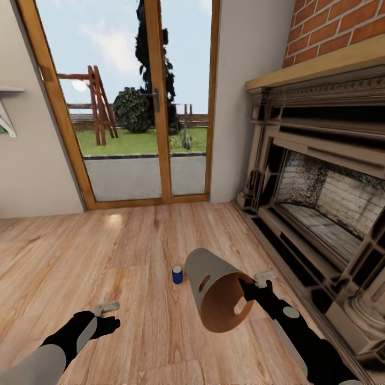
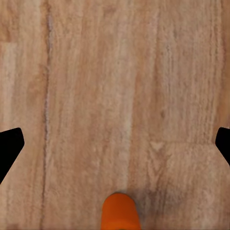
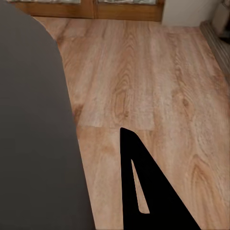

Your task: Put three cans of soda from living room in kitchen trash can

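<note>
We see a pale wood-plank floor [image 1: 133, 251] with a soft sheen and visible grain, a matt grey bin [image 1: 216, 291] with a smooth orange-brown lining, a glossy blue can [image 1: 177, 275], rough red brick [image 1: 331, 27] and varnished wood-framed glass doors [image 1: 155, 107].

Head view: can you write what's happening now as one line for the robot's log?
place: living room | right pincer: shut on grey cone-shaped trash can, tilted | small dark blue soda can: upright on wood floor | left pincer: open
</note>
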Tool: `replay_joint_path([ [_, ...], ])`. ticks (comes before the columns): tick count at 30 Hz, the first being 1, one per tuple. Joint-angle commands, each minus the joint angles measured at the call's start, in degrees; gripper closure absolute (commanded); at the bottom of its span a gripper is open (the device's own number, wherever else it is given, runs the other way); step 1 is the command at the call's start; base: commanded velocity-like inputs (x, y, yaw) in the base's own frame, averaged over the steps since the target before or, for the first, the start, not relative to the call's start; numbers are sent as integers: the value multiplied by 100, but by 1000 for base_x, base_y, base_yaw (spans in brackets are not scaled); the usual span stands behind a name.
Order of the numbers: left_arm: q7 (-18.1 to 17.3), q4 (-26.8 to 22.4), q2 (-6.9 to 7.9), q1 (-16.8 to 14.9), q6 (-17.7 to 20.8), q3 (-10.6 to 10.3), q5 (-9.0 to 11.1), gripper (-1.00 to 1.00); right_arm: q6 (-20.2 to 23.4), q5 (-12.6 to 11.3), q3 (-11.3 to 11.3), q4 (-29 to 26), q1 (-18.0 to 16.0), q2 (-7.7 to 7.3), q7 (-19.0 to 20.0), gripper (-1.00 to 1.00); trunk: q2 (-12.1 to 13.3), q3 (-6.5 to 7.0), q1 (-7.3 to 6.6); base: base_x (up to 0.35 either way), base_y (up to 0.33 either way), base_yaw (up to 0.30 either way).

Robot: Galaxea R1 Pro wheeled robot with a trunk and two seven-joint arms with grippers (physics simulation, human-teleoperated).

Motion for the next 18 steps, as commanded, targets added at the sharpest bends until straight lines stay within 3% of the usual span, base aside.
replay_joint_path([
  [1,0,2,-2,0,1,-1,-2,-100,9,-24,-14,-116,-3,-6,3,100,-42,-17,22,0,0,0],
  [5,-6,4,-1,0,4,-1,-4,-100,21,-50,-87,-290,-3,-16,26,100,-203,-89,110,0,0,0],
  [8,-8,4,-6,0,3,-1,-5,-100,130,-61,-518,-817,-3,-27,66,100,-323,-143,176,0,0,0],
  [11,-8,4,-8,0,3,-1,-11,-100,455,-63,-809,-1142,-3,-31,177,100,-443,-197,242,0,0,0],
  [13,-8,3,-8,0,3,-6,-13,-100,710,-56,-1223,-1356,-3,-31,662,100,-523,-233,286,0,0,0],
  [18,-8,4,-9,0,2,-26,-14,-100,805,-28,-1528,-1432,-6,-30,994,100,-724,-323,395,0,0,0],
])
